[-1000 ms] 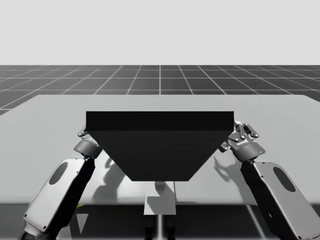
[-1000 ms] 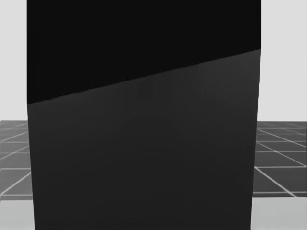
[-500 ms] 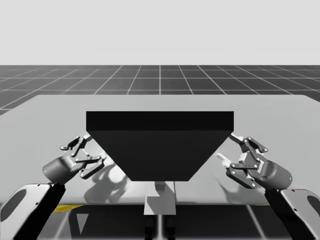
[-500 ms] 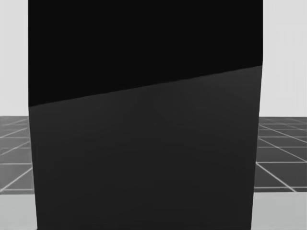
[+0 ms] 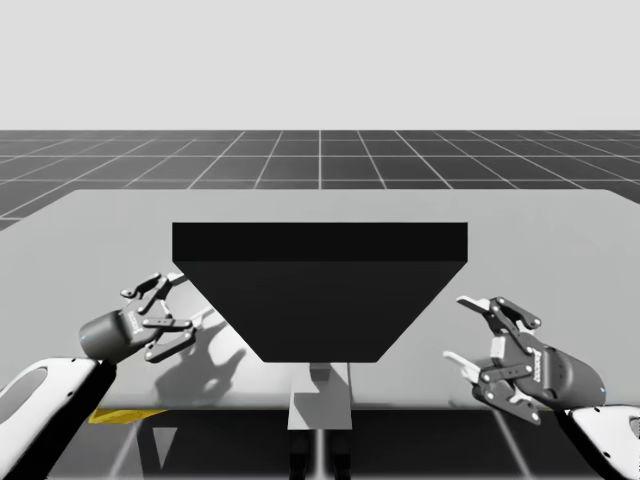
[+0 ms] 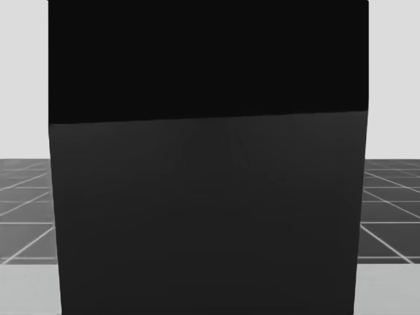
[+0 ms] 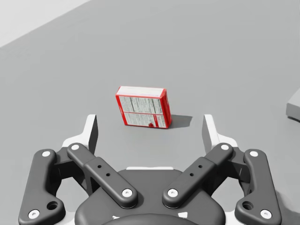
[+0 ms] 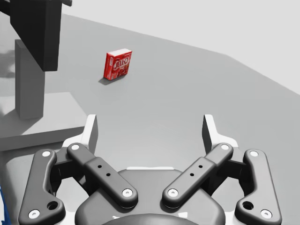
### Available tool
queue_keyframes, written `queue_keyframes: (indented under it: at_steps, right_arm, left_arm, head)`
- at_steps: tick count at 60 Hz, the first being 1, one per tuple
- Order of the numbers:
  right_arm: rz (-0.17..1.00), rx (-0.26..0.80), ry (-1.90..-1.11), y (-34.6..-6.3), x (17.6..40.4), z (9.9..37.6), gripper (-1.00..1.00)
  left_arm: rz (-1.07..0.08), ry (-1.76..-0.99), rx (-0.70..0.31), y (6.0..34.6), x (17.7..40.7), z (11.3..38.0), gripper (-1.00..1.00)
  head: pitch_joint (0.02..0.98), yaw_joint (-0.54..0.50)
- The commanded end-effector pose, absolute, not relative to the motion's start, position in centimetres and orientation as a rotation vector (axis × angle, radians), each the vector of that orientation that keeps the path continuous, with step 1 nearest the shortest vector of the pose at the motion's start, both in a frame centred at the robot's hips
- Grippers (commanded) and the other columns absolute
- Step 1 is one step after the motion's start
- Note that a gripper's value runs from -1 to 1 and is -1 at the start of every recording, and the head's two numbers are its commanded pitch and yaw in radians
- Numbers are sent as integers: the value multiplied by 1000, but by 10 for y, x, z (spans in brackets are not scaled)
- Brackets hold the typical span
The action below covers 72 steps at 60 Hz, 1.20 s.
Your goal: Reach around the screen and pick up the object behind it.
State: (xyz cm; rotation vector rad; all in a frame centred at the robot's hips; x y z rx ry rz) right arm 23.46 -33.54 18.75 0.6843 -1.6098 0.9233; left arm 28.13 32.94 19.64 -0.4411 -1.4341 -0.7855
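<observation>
A black screen (image 5: 320,285) stands across the middle of the table and blocks the head view (image 6: 210,197). In the left wrist view a small red box (image 7: 143,107) stands upright on the table just ahead of my open left gripper (image 7: 150,133). In the right wrist view the same red box (image 8: 117,64) stands further off, ahead of my open right gripper (image 8: 150,131) and beside the dark screen (image 8: 37,28). From above, my left gripper (image 5: 165,312) hovers at the screen's left side and my right gripper (image 5: 480,345) at its right, both empty. The screen hides the box there.
The grey table (image 5: 560,230) stretches wide behind and beside the screen. A grey post (image 5: 321,395) stands at the table's front edge under the screen. A dark gridded floor (image 5: 320,155) lies beyond the table.
Both arms have drawn back toward the table's front edge and outward from the screen's sides. My head has turned; the screen's shading line now lies level.
</observation>
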Motion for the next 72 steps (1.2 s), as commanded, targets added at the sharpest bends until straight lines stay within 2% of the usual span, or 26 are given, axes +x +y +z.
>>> queue_keyframes:
  at_steps: [1,20,39,53,72]
  right_arm:
    - [957,726,-1594,-330,233,184,-1000]
    - [977,745,-1588,-321,237,182,-1000]
    - [998,752,-1583,-317,238,181,-1000]
    - [1013,754,-1582,-315,237,179,-1000]
    - [1025,758,-1577,-312,236,178,-1000]
  left_arm:
    - [-809,-1412,-458,326,300,188,-1000]
    - [-778,-1348,-484,329,345,173,-1000]
    - [-834,-1289,-495,302,387,162,-1000]
    - [-869,-1259,-526,277,399,157,-1000]
    - [-887,-1225,-546,270,415,145,-1000]
  head:
    - [142,9]
    - [149,42]
    - [152,30]
    - [157,26]
    - [161,19]
